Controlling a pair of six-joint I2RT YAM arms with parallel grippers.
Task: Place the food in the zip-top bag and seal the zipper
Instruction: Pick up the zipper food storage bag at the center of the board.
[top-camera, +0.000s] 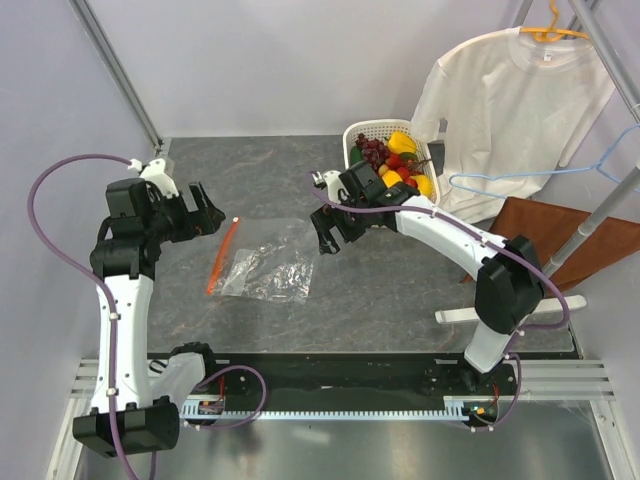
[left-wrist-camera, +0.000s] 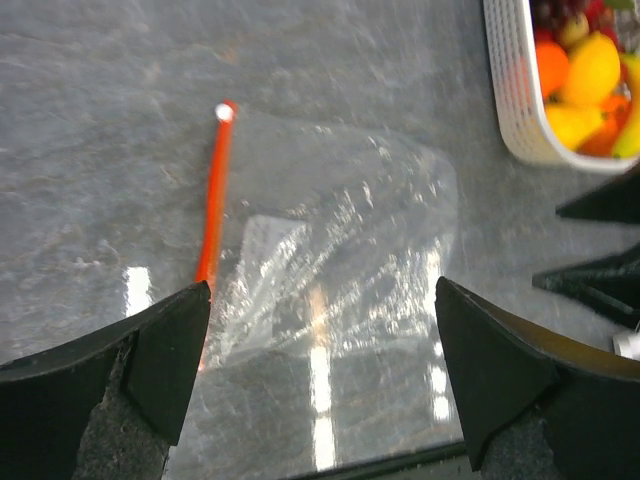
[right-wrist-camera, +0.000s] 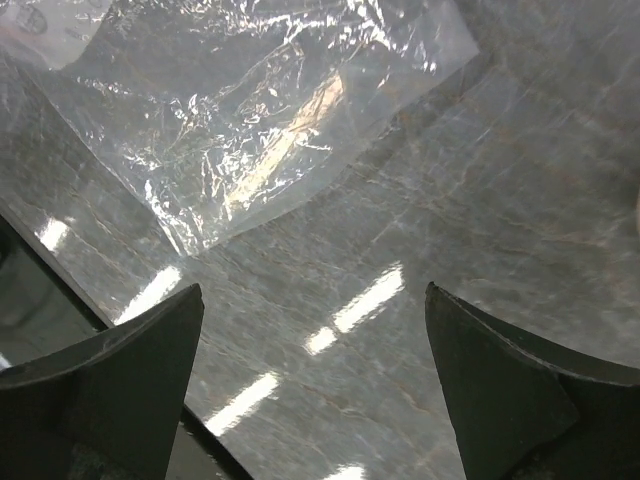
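Top view, left gripper (top-camera: 208, 213): jaws stood wide apart, holding nothing, just left of the zipper's far end.
Top view, right gripper (top-camera: 332, 238): jaws spread wide and empty, between the bag's far right corner and the basket.
Top view, zip-top bag (top-camera: 265, 262): lay flat and crumpled mid-surface, with its zipper (top-camera: 224, 255) along the left edge.
Top view, food (top-camera: 395, 160): sat piled in the white basket (top-camera: 362, 132) at the far right.
Top view, surface (top-camera: 400, 290): grey, marbled stone look; pale walls left and behind; a white T-shirt (top-camera: 510, 110) hung at the right.
Top view, room: bare surface lay in front of and behind the bag.
Left wrist, jaws: apart, with the bag (left-wrist-camera: 350, 250) between and beyond the tips, untouched.
Left wrist, edges: the zipper (left-wrist-camera: 213, 200) ran away from the left tip; the basket (left-wrist-camera: 510, 100) stood at the upper right.
Right wrist, jaws: parted over bare surface (right-wrist-camera: 500, 200), gripping nothing.
Right wrist, bag (right-wrist-camera: 250, 120): lay ahead at the upper left, clear of both tips.
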